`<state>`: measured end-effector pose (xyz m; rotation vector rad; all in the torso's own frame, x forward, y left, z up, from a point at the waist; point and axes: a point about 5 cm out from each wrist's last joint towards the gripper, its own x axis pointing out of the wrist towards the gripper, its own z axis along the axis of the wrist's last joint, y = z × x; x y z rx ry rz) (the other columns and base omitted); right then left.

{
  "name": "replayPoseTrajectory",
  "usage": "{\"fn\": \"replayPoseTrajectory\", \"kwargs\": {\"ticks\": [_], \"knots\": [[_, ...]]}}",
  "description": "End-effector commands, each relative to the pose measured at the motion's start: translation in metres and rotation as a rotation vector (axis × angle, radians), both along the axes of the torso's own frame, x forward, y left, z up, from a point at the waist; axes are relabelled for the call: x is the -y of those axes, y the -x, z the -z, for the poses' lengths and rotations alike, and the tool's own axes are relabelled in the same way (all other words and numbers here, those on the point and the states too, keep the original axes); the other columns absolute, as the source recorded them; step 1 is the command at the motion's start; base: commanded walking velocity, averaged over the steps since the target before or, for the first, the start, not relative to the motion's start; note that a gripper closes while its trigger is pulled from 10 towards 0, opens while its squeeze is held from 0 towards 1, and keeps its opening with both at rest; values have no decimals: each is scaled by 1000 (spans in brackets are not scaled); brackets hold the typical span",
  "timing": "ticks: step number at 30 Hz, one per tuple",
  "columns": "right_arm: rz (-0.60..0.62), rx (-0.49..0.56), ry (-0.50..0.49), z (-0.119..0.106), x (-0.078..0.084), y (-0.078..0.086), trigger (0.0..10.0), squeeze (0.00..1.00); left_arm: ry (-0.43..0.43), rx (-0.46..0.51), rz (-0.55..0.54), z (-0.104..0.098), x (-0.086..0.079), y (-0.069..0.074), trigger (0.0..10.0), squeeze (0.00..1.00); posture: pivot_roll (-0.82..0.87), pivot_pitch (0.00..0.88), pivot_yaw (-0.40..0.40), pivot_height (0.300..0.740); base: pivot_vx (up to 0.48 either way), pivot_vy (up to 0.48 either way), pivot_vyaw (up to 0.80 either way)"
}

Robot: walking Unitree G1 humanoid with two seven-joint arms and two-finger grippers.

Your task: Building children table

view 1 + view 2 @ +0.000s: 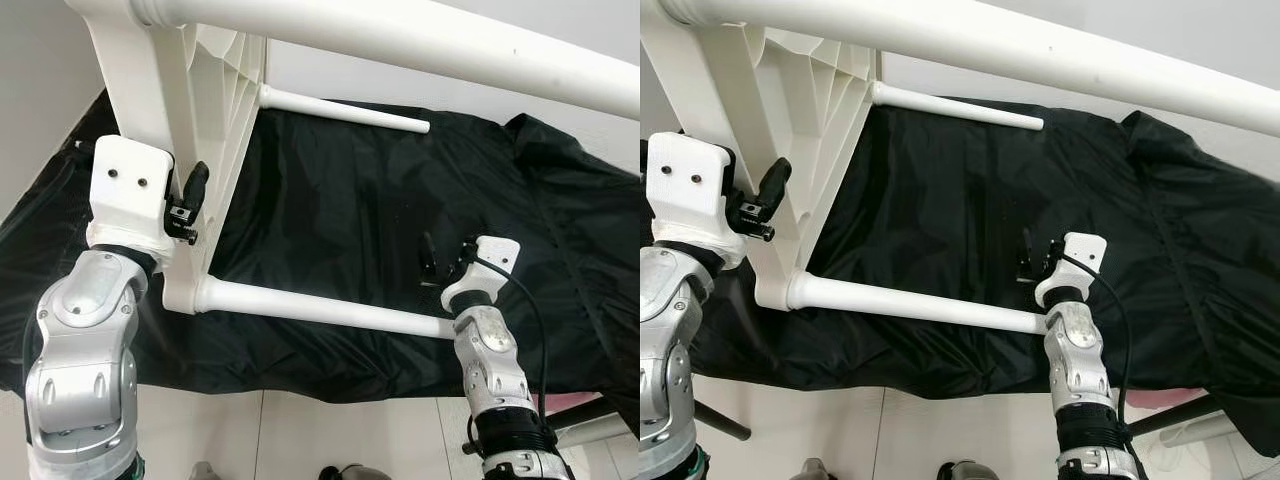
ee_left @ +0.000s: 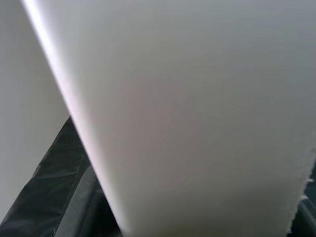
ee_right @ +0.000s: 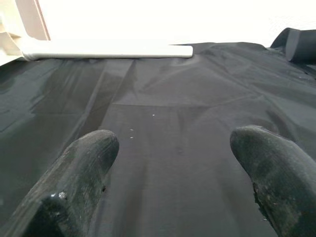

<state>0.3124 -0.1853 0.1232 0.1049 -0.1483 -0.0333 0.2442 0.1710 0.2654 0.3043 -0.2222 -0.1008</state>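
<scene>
Overhead, white table leg (image 1: 420,45), seemingly closest.

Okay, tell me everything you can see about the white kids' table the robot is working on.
The white table looks like moulded plastic and is tipped on its side over a black sheet, its ribbed underside facing the right arm. Round white legs stick out sideways: a near leg, a far leg, and another leg passing close overhead. The left gripper is against the tabletop's edge near the lower corner. The right gripper, fingers open, sits just beyond the near leg's free end; the wrist hides any contact.
</scene>
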Motion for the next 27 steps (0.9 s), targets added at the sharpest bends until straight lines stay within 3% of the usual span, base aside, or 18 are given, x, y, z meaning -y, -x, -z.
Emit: {"fn": "replayPoseTrajectory", "kwargs": {"ticks": [1, 2, 8, 9, 10, 18, 26, 27], "knots": [[-1, 0, 5, 1, 1, -1, 10000, 0, -4, 9, -35, -2, -1, 0, 10000, 471, 76, 41, -103, 740, 0, 0, 0], [-6, 1, 5, 1, 0, -1, 10000, 0, 9, 2, -22, -1, 0, -1, 10000, 1000, 76, 40, -102, 740, 0, 0, 0], [-9, 1, 6, 3, -1, 0, 10000, 0, 37, -16, -4, 3, -1, 2, 10000, 1000, 76, 40, -94, 740, 0, 0, 0], [-7, 1, 6, 4, -1, 0, 10000, 0, 31, -34, 16, 6, -2, 5, 10000, 435, 77, 38, -94, 740, 0, 0, 0], [-5, -1, 5, 4, 0, 1, 10000, 0, 31, -58, 29, 9, -3, 8, 10000, 0, 77, 37, -95, 740, 0, 0, 0], [-9, 1, 5, 4, 0, -2, 10000, 0, -27, -69, 111, 12, -4, 22, 10000, 0, 86, 30, -103, 740, 0, 0, 0], [-26, 4, 4, 2, -4, -9, 10000, 0, -3, -4, 108, 3, -10, 34, 10000, 0, 103, 26, -126, 740, 0, 0, 0], [-40, 6, 6, 1, -6, -11, 10000, 0, 5, 7, 141, 2, -6, 42, 10000, 0, 109, 26, -135, 740, 0, 0, 0]]}}
